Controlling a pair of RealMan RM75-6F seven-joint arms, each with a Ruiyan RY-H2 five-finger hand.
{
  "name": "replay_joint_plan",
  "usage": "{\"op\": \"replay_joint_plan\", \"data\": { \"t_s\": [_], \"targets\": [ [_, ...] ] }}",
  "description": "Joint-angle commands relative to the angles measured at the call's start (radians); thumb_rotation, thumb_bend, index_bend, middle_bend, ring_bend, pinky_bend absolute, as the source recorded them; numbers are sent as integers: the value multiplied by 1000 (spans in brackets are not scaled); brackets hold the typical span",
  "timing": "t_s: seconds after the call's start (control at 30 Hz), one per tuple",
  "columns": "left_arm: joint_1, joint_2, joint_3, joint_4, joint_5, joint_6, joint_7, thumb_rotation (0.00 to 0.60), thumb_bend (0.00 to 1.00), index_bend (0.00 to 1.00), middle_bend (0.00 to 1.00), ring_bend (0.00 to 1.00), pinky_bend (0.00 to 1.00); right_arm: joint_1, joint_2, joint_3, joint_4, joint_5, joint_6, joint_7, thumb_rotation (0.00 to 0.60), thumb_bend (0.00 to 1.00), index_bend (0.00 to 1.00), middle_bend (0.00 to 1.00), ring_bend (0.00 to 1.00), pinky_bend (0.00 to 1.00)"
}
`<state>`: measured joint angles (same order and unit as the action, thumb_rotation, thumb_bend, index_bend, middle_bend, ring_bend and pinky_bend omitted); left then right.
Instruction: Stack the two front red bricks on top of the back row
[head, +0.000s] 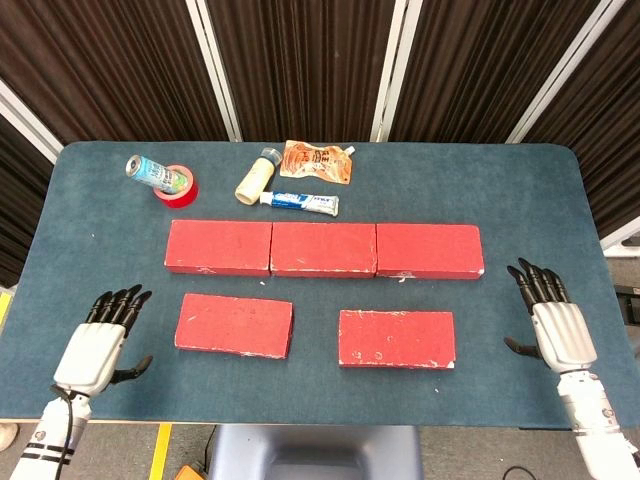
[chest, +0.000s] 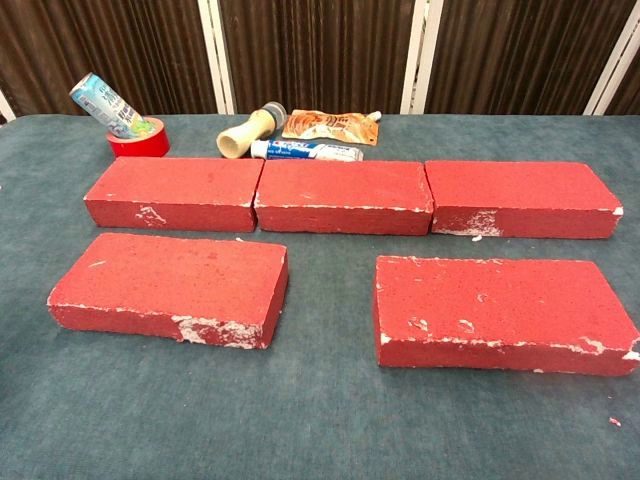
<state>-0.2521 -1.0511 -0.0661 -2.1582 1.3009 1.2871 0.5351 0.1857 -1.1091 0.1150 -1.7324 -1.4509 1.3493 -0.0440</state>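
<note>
- Red front-left brick (head: 235, 325) lies flat on the blue-green table (head: 520, 190), just in front of the back row (head: 323, 249), with a strip of bare cloth between
- front-right brick (head: 396, 338) is also flat, in front of the row's middle and right bricks, well apart from the front-left one
- back row = three red bricks end to end, touching, nothing on top yet, so judged no stacking is done
- left hand (head: 98, 343) is empty, fingers spread and pointing away from the robot, over the table's front-left part; front-left brick lies to its right, near, not touching
- right hand (head: 555, 325) is empty, fingers apart, near the right table edge; front-right brick lies to its left, farther off than the left hand's brick
- both front bricks have their long axis running left-right, parallel to the row; a grasp likely goes across the short width
- left hand is the nearer one, likely first to reach
- head view shows both hands; chest view shows neither, but shows brick thickness and chipped white edges
- clutter behind the row: can (head: 147, 171) leaning on tape roll (head: 182, 190), bottle (head: 254, 180), toothpaste tube (head: 300, 202), pouch (head: 318, 160)
</note>
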Motion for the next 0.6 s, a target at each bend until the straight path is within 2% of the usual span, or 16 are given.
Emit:
{"op": "replay_joint_plan", "data": {
  "t_s": [0.03,0.13,0.3,0.6],
  "targets": [
    [-49,-81,23,-43,-95,-56,128,600,230,0,0,0,0,8,41,29,-53,-10,28,4,600,0,0,77,46,0],
    [-72,-132,22,-55,-166,-58,189,600,220,0,0,0,0,7,54,29,-72,3,25,3,600,0,0,77,46,0],
    [-106,-210,32,-66,-205,-50,267,600,219,0,0,0,0,12,55,25,-74,17,12,-6,600,0,0,77,46,0],
    [-161,-351,-5,-62,-272,30,387,600,215,0,0,0,0,15,46,15,-80,24,6,-23,600,0,0,77,46,0]
  ]
}}
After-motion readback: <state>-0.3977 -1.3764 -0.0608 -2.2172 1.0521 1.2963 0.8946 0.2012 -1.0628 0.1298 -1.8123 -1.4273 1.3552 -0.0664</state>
